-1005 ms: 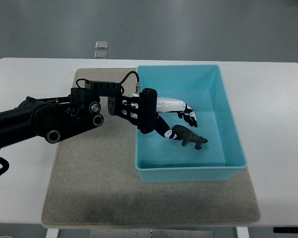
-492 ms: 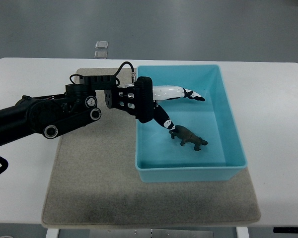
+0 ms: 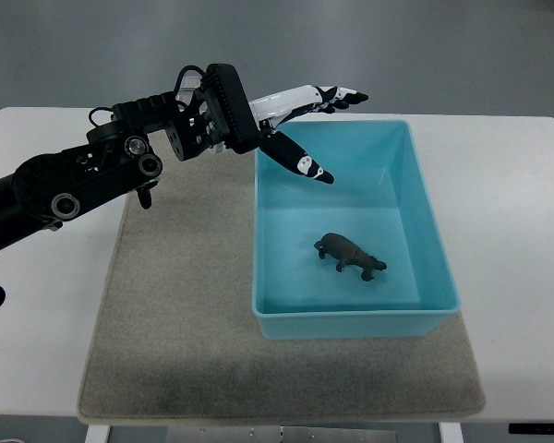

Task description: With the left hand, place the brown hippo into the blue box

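Observation:
The brown hippo [image 3: 350,256] stands on the floor of the blue box [image 3: 430,242], toward its near right part, untouched. My left hand [image 3: 328,129] hovers above the box's far left corner, well clear of the hippo, fingers [image 3: 337,95] stretched out and thumb [image 3: 300,160] pointing down into the box. It is open and holds nothing. The black left arm [image 3: 92,175] comes in from the left edge across the white table. The right arm does not show.
The box sits on a grey mat [image 3: 185,314] on a white table [image 3: 508,185]. Two small clear squares [image 3: 188,90] lie on the floor beyond the table's far edge.
The left hand has risen out of the box and drawn back toward the far left, fingers straightening. The hippo stays where it was left on the box floor.

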